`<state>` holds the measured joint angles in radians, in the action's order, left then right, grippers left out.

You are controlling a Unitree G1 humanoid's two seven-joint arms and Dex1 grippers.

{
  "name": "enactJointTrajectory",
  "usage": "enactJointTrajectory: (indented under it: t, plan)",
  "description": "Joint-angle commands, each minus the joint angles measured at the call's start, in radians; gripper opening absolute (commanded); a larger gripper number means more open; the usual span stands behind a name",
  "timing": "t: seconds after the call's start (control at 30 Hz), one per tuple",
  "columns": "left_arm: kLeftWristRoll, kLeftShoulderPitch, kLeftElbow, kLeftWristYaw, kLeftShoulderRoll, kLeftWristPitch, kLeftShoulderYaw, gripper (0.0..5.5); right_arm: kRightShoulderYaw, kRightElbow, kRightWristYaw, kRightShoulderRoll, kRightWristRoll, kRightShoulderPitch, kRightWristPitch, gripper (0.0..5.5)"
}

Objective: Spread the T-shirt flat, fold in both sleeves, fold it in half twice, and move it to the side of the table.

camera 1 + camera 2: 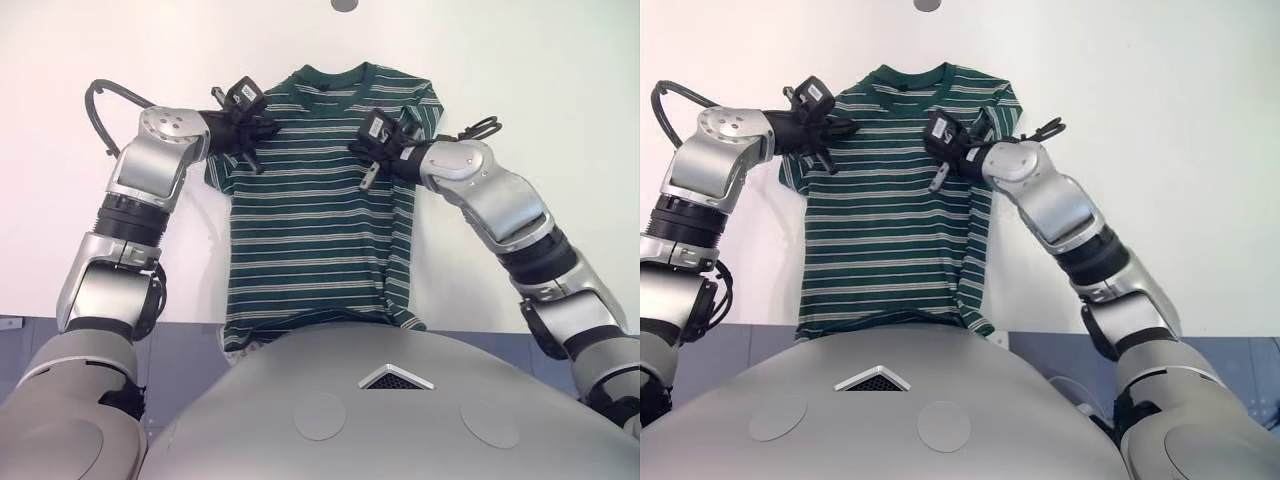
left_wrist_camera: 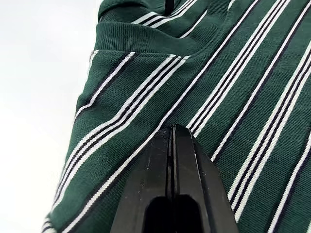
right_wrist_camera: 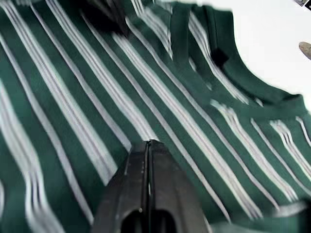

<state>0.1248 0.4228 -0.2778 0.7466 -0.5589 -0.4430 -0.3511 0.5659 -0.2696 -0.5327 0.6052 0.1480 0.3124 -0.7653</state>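
1. The white worktop [image 1: 560, 60] carries the job, with bare surface on both sides of the cloth, so there is room to shift the finished bundle sideways later
2. The T-shirt [image 1: 310, 220] lies face up in the middle of the worktop, its collar [image 1: 335, 78] at the far end and its hem close to the robot. I judge the spreading step is nearly done, since the body is mostly flat; only the robot's-right edge runs down in a rumpled ridge
3. The left arm [image 1: 150, 170] reaches in to the shirt's left shoulder, and the right arm [image 1: 490, 190] comes across onto the right chest. Both are set high on the shirt, which I take as readiness for the sleeve folds
4. The left sleeve [image 1: 218, 178] sticks out sideways, not yet folded. The right sleeve [image 1: 425, 105] sits close against the shoulder, and I cannot tell if it is folded
5. The left jaws are pressed together just over the striped cloth, with nothing pinched between them that I can see
6. The right jaws are likewise closed tight, tip low over the stripes, holding nothing that I can see
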Motion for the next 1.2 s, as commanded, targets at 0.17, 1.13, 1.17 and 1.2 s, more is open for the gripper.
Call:
enactJointTrajectory:
  t: [0.17, 1.13, 1.17, 1.2]
  plan:
    - [-0.099, -0.098, -0.077, -0.047, 0.027, 0.04, -0.021, 0.0, -0.363, -0.026, -0.253, 0.462, 0.046, -0.297, 0.086, 0.04]
    - [0.061, 0.111, -0.244, 0.15, 0.107, -0.096, 0.228, 0.33, -0.135, 0.364, -0.165, -0.084, -0.124, -0.059, 0.215, 0.0]
    - [0.071, 0.096, -0.195, 0.144, 0.117, -0.107, 0.231, 0.15, -0.133, 0.36, -0.166, -0.083, -0.126, -0.061, 0.214, 0.0]
    - [0.082, 0.078, -0.146, 0.141, 0.127, -0.127, 0.229, 0.03, -0.13, 0.359, -0.167, -0.083, -0.128, -0.062, 0.213, 0.0]
